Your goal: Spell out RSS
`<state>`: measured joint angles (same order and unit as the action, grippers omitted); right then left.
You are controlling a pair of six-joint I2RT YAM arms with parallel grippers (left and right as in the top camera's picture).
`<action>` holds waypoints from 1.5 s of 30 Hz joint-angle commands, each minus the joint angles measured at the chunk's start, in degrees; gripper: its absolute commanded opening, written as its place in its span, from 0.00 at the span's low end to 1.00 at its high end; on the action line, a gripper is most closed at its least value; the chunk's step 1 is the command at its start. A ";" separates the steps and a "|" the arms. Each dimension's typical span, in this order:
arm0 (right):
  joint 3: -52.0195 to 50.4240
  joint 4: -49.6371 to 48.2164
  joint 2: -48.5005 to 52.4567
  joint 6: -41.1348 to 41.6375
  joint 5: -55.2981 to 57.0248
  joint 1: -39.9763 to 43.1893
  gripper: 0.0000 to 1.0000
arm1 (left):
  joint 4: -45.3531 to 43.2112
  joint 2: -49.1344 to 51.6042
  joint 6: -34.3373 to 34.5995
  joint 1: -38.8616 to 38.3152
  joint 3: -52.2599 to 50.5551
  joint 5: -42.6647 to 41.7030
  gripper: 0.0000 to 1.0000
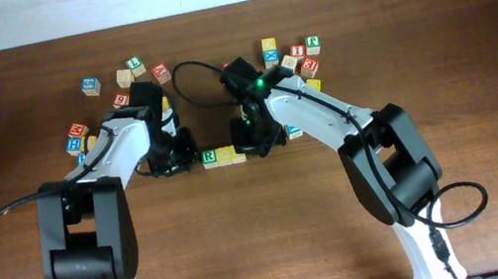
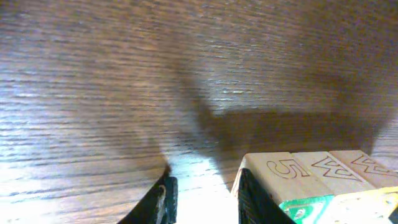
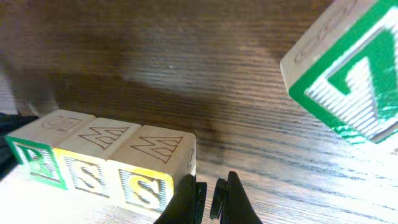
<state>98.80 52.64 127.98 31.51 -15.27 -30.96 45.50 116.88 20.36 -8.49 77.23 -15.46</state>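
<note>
Nearest the robot, the bench (image 1: 276, 245) lay bare, and just beyond it the row sat between the two hands: the R cube (image 3: 34, 158) at the left end, the first S cube (image 3: 87, 168) touching it, and the second S cube (image 3: 148, 180) touching that, faces forward and edges roughly in line. The word looked spelled, so the step in hand was judged to be clearing away without spoiling it. The left hand (image 2: 204, 198) stood partly spread with only lit bench in its gap, one finger right against or just beside the R cube's outer end; which of the two could not be told. It would do best to rise straight up before swinging away, since a sideways drag could twist that cube out of line. The right hand (image 3: 210, 196) was pressed together, pinching nothing, low beside the second S cube's free end, and it should likewise lift rather than sweep. Farther off, a green-lettered cube (image 3: 348, 74) sat apart from the row, its letter uncertain, and loose alphabet cubes (image 1: 312, 44) were scattered along the far side.
</note>
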 commanded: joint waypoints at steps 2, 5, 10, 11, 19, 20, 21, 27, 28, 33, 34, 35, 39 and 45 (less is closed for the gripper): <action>1.49 0.35 -0.90 0.24 0.74 -0.46 0.05 | 2.12 2.58 -0.68 2.36 -0.76 6.56 0.28; 2.67 1.86 -0.96 -0.87 0.96 -0.46 0.10 | 4.04 2.58 -0.70 3.72 0.52 6.88 0.28; 8.13 9.42 -0.98 -1.25 5.64 -0.13 0.24 | 7.65 2.54 -0.76 5.01 2.86 8.96 0.27; 10.12 12.22 -0.98 -1.25 6.29 0.22 0.24 | 8.20 2.32 -0.74 5.03 3.32 8.92 0.27; 25.42 32.00 -2.05 -2.75 12.57 1.60 0.52 | 10.78 -8.85 -2.47 5.03 3.89 8.92 0.27; 26.27 33.59 -3.13 -2.75 12.79 1.73 0.63 | 11.32 -11.43 -2.49 5.05 3.89 8.92 0.27; 26.58 35.17 -4.96 -2.75 12.81 1.81 0.79 | 12.17 -14.71 -2.47 5.05 3.89 8.92 0.28; 26.03 44.72 -18.71 -2.97 18.93 0.85 0.98 | 18.38 -29.20 -2.47 5.03 3.87 8.90 0.97; 24.79 44.70 -22.16 -2.97 19.02 0.04 0.98 | 19.41 -30.56 -2.51 5.03 3.87 8.92 0.99; 17.53 44.57 -36.39 -0.98 19.10 -4.52 0.98 | 25.57 -35.32 -2.47 4.17 3.23 8.37 0.99; 15.28 44.35 -39.54 -0.28 19.47 -5.81 0.98 | 26.73 -35.71 -2.45 3.52 2.78 7.98 0.99; 13.75 44.30 -41.51 0.63 20.31 -6.80 0.98 | 27.52 -36.04 -2.45 2.62 2.21 7.69 0.99; 1.75 41.83 -53.24 6.95 26.32 -14.12 0.98 | 26.01 -38.03 -1.81 -3.61 -2.78 7.80 0.99; -7.28 38.12 -61.40 6.91 26.27 -18.56 0.98 | 23.89 -44.83 0.85 -8.66 -7.85 7.82 0.99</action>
<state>94.21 90.96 69.04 36.97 8.84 -48.40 69.49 77.97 19.73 -15.53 71.72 -7.46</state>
